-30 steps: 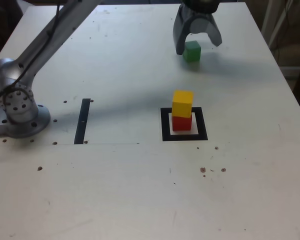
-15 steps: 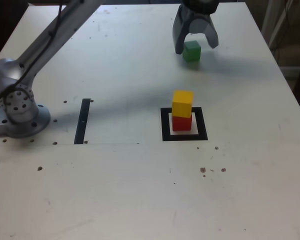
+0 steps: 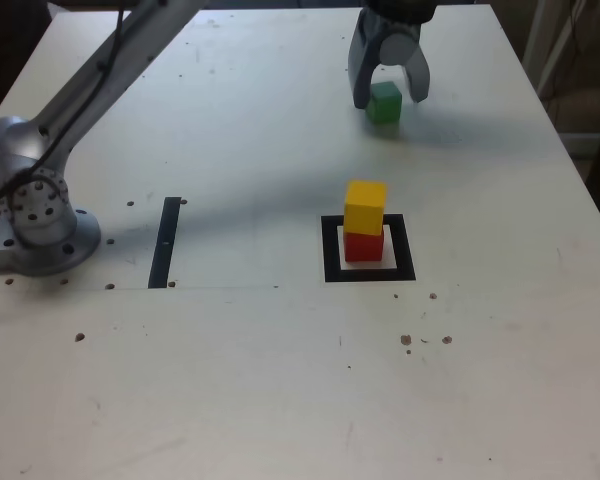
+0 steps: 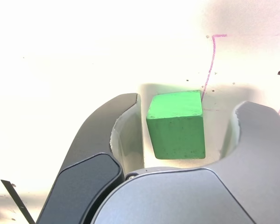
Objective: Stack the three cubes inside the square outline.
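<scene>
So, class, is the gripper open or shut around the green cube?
Open: the gripper shows gaps on both sides of the green cube.

exterior: high, facing down, farther | wrist: close, downward — shared: green cube [image 3: 384, 103]

We can read no texts, labels, brands, numbers or signs in either view.
</scene>
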